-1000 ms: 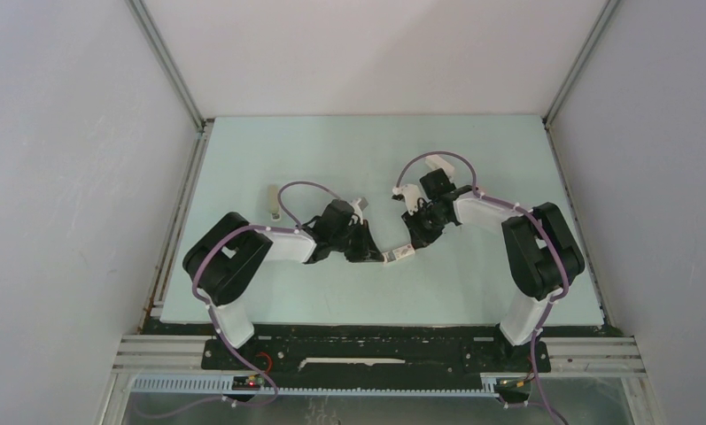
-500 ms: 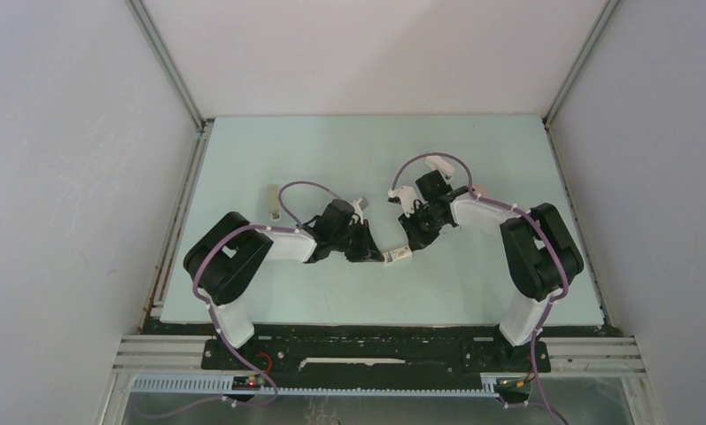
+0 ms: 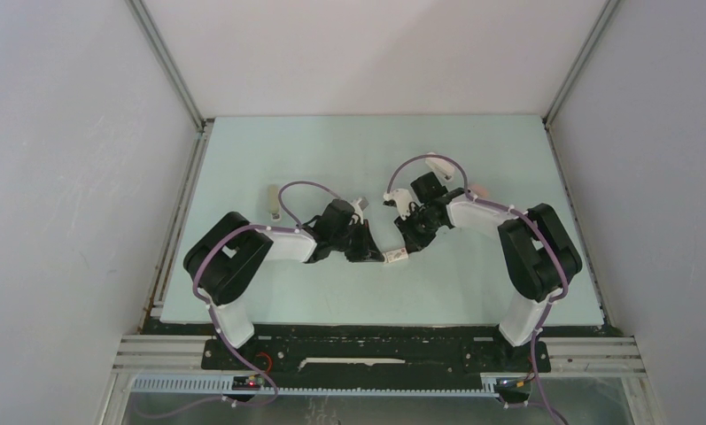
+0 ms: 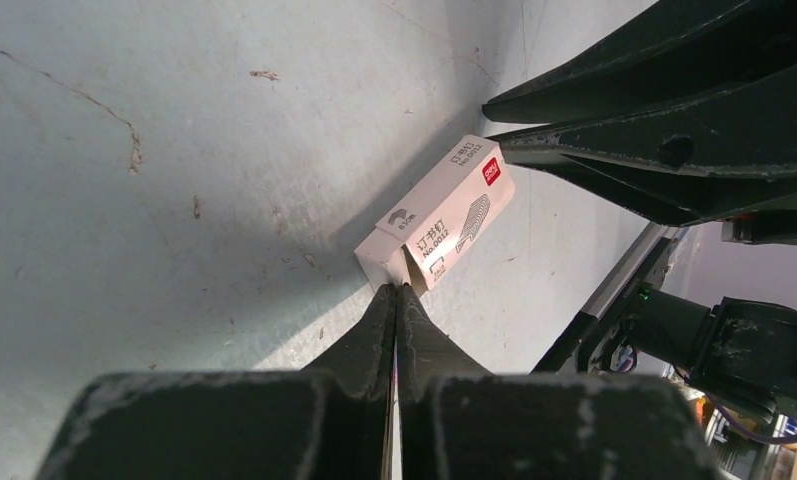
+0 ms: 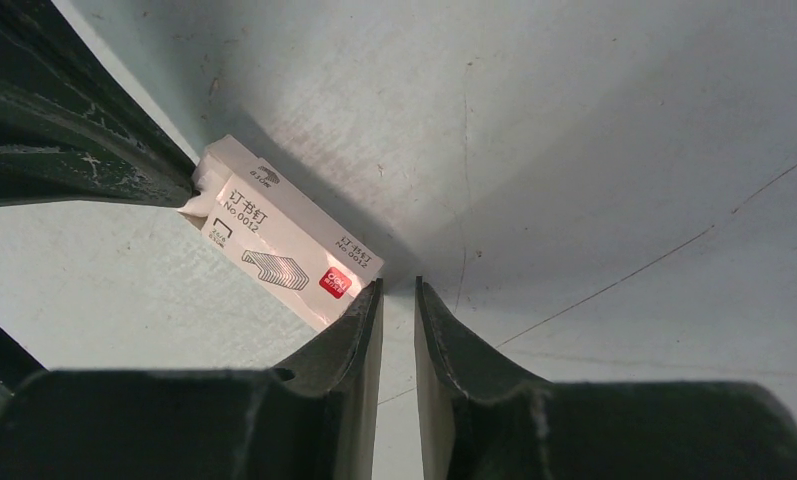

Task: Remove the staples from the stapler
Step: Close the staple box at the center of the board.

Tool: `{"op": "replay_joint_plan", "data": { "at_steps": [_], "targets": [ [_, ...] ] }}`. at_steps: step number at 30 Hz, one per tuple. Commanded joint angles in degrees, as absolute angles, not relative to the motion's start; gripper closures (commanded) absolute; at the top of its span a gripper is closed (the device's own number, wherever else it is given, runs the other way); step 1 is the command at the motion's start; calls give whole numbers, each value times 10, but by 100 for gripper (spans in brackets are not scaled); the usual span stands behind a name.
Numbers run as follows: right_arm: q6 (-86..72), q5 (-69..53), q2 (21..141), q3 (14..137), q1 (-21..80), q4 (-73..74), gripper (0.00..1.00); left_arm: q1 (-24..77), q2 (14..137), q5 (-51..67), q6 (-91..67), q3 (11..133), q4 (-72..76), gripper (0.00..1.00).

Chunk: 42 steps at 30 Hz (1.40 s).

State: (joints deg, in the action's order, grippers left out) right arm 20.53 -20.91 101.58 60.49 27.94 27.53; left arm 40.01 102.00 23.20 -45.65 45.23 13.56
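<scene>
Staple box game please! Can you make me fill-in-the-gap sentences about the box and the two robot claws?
The staple box is mostly ___.
The square label near one end is ___.
The left gripper at the other end is ___, not open.
The right gripper has ___ between its fingers.
Missing words: white; red; shut; nothing.

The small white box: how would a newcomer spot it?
On the pale green table, look between the left arm and right arm. The white box lies there; unlike the plain beige piece farther left, it carries black print and a red square.
</scene>
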Motion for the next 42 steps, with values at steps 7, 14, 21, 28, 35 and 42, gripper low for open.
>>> {"op": "replay_joint_plan", "data": {
  "at_steps": [7, 14, 21, 28, 35, 42],
  "targets": [
    [213, -213, 1013, 610, 299, 288, 73, 402, 1023, 235, -458, 472, 139, 99],
    [214, -213, 1014, 610, 300, 288, 72, 403, 1019, 235, -460, 468, 145, 99],
    [215, -208, 1022, 618, 293, 297, 72, 401, 1006, 230, -460, 457, 154, 94],
    [215, -208, 1022, 617, 284, 297, 71, 399, 982, 227, -462, 434, 167, 82],
    [215, -209, 1023, 617, 283, 297, 71, 394, 952, 219, -460, 417, 160, 73],
    [215, -211, 1021, 618, 283, 296, 71, 392, 906, 191, -449, 397, 139, 67]
  ]
}}
